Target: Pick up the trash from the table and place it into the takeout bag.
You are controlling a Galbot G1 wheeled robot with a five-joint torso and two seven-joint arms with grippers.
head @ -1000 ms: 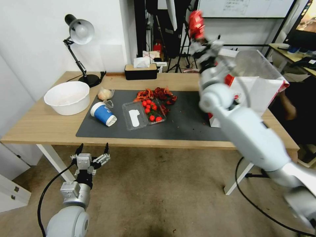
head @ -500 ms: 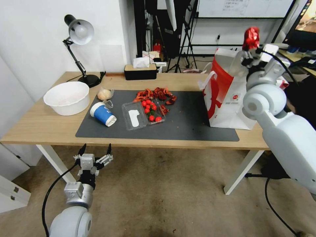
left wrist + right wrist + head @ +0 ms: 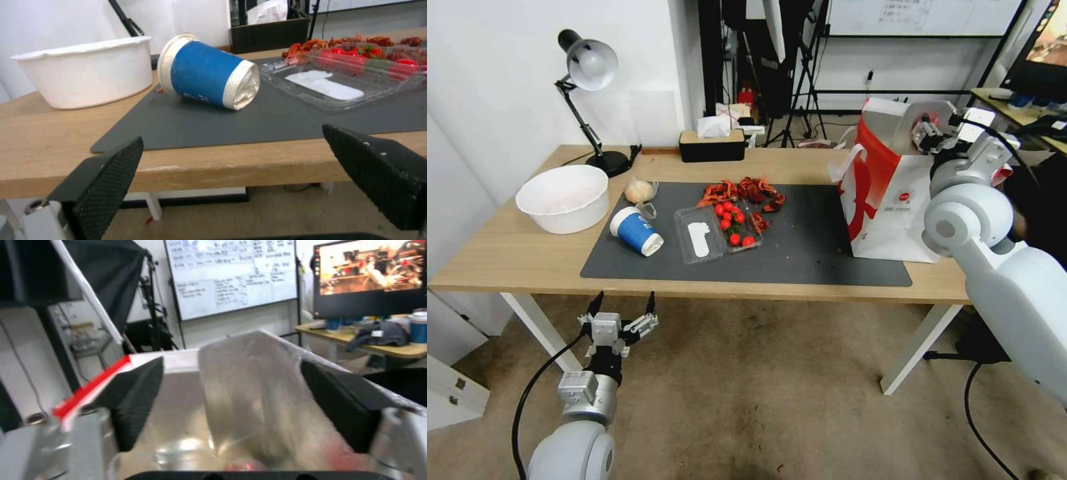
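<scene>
Right pincer (image 3: pixel 932 130) sits at the open mouth of the takeout bag (image 3: pixel 894 200), which stands on the counter (image 3: pixel 507 257) at the right end of the dark mat (image 3: pixel 814 247). In the right wrist view both fingers (image 3: pixel 133 396) are spread wide with nothing between them, the foil lining (image 3: pixel 249 390) behind. A blurred red patch (image 3: pixel 242 466) shows low inside the bag; it is too smeared to identify. The bag's far side is hidden behind the right arm in the head view.

Left pincer (image 3: pixel 622 312) is held level in front of the counter's front edge, spread, holding nothing.

Trash on the counter: white bowl (image 3: pixel 564 198) at the left, off the mat; blue cup (image 3: pixel 636 231) on its side on the mat; small clear bag (image 3: pixel 640 191) just behind it, contents unclear; open clear clamshell tray (image 3: pixel 717 231) with red tomatoes; red scraps (image 3: pixel 744 190) behind the tray. The black tissue box (image 3: pixel 712 145) stands at the back edge.
</scene>
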